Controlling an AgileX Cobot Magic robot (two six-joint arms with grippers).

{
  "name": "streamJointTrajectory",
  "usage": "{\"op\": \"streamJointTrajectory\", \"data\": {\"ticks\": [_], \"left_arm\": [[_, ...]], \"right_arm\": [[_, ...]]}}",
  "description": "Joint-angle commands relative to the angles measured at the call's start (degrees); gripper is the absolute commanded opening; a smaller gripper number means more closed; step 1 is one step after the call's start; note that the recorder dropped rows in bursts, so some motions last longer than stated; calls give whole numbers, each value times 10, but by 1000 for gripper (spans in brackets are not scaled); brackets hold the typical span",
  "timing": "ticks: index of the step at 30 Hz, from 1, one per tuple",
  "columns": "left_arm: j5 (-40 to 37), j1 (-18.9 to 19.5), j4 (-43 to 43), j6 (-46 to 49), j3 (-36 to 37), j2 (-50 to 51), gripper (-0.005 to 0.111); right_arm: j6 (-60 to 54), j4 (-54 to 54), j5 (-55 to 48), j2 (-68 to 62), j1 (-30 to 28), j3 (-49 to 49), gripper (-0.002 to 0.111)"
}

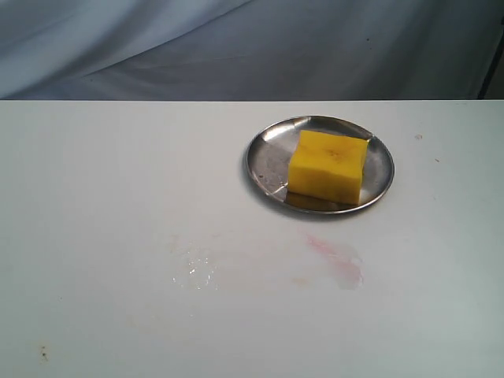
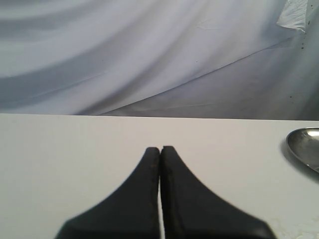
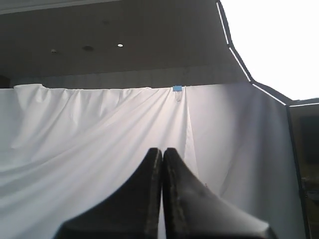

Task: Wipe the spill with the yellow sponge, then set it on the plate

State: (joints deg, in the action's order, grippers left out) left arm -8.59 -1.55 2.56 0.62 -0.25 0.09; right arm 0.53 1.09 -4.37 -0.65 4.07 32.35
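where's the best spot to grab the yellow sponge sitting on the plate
Probably come straight down from above and pinch the yellow sponge across its upright side faces. The block stands taller than the plate rim, so its sides are exposed.

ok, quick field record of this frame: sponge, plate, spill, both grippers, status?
yellow sponge: lying on the plate, nothing gripping it
plate: on the white table, right of centre in the exterior view
spill: no amber puddle in view
residue: faint pink smear and a wet sheen on the table, nearer the camera than the plate
left gripper: shut, empty, over the table
right gripper: shut, empty, facing the backdrop cloth
status: looks complete
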Motion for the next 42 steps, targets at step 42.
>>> {"op": "streamJointTrajectory", "data": {"ticks": [42], "left_arm": [[2, 0, 0, -1, 3, -1, 1]], "right_arm": [[-166, 25, -37, 6, -1, -324, 0]]}}
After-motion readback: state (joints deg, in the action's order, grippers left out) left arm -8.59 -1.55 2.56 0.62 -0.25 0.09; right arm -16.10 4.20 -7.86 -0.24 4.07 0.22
